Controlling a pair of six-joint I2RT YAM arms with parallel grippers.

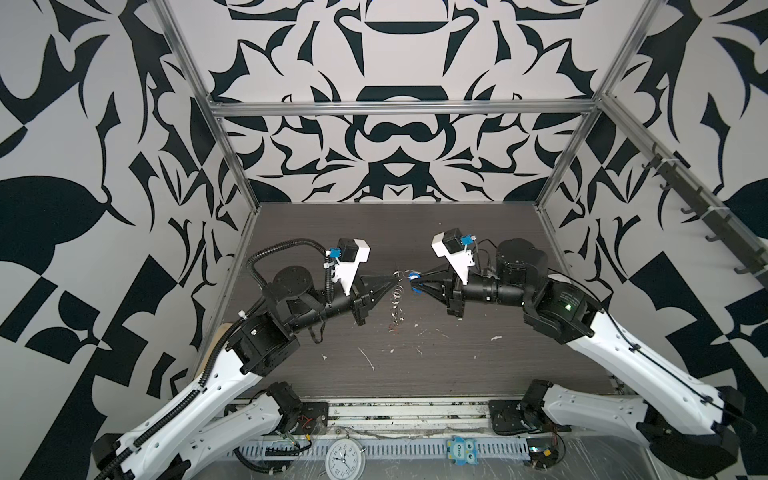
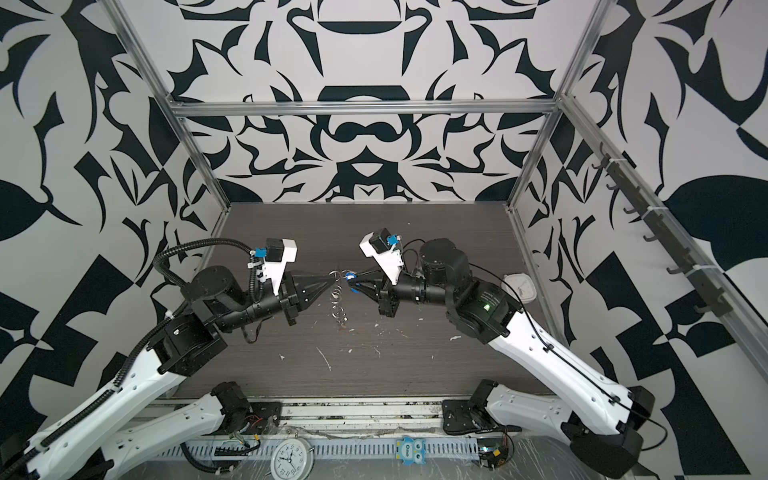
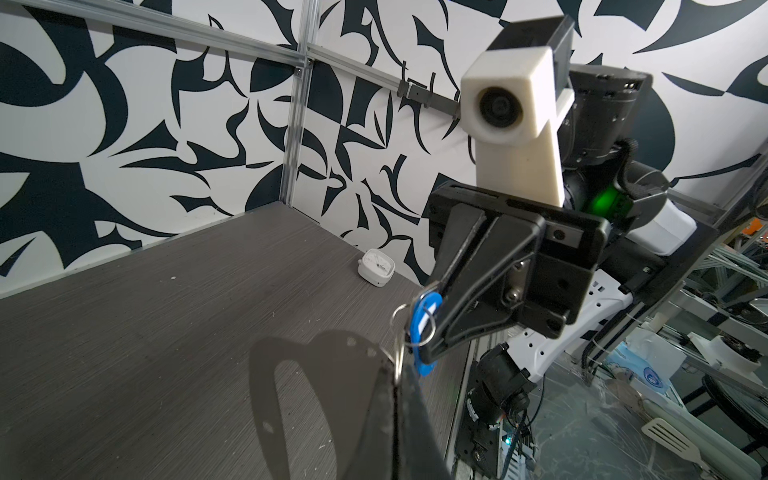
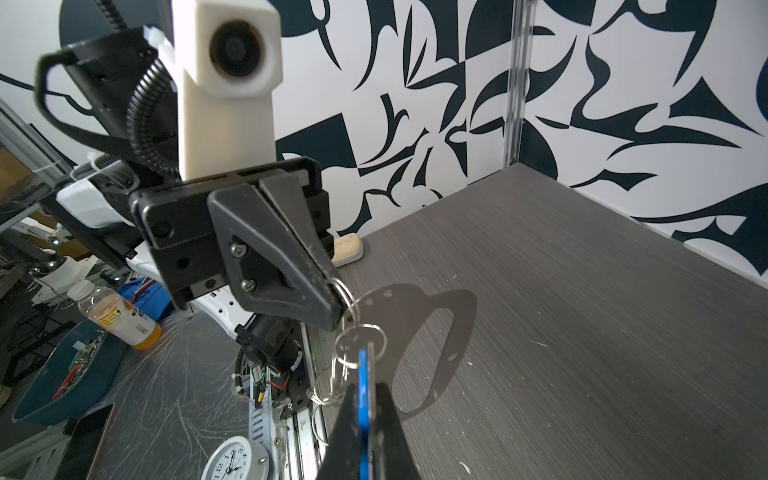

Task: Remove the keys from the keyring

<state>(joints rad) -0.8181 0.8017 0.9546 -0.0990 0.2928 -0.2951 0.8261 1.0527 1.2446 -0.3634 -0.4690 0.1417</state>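
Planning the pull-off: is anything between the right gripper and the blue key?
Nothing visible stands between them. The right gripper is shut on the blue key, and the left gripper pinches the keyring, whose ring threads through the key.

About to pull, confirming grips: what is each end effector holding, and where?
Left end effector pinches the keyring by an upper ring; right end effector clamps the blue key by its plastic tag. The remaining rings hang below.
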